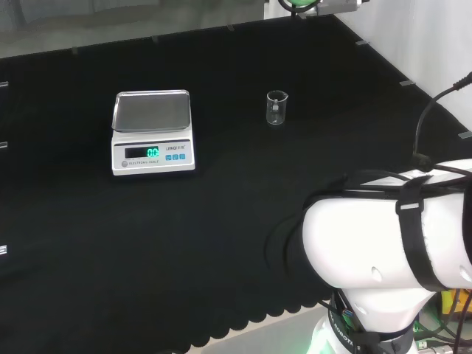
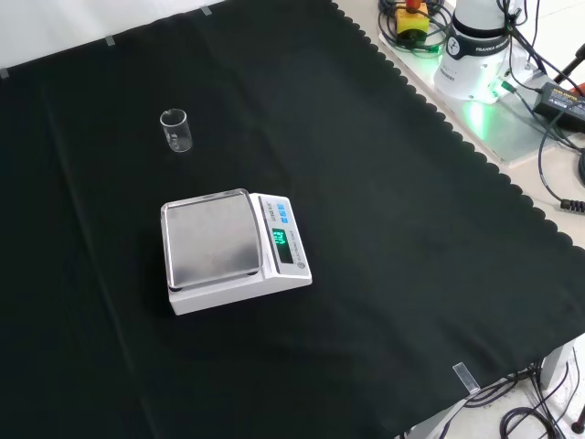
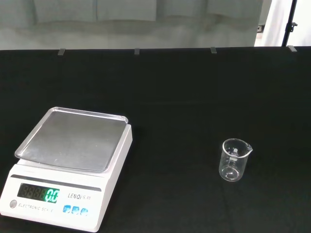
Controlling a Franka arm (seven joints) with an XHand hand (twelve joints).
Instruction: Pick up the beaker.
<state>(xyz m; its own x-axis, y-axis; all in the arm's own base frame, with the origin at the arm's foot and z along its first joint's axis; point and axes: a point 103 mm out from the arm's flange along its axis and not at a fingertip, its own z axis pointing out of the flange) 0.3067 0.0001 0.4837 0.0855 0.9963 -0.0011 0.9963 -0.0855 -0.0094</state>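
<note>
Clear glass beaker [image 3: 235,159] stands upright and apart from the scale [image 3: 68,167] on the black surface [image 3: 175,97], free to grasp; fingers' state: cannot tell.

The head view looks from high up behind the arm [image 1: 383,236], down over the black surface [image 1: 221,206]. The front view looks down from the other side, with the arm's base [image 2: 475,46] far off at the top right. The wrist view sits low and close, looking across the surface. All three views share the scale [image 1: 153,131] and the beaker [image 1: 276,108], well apart.
</note>
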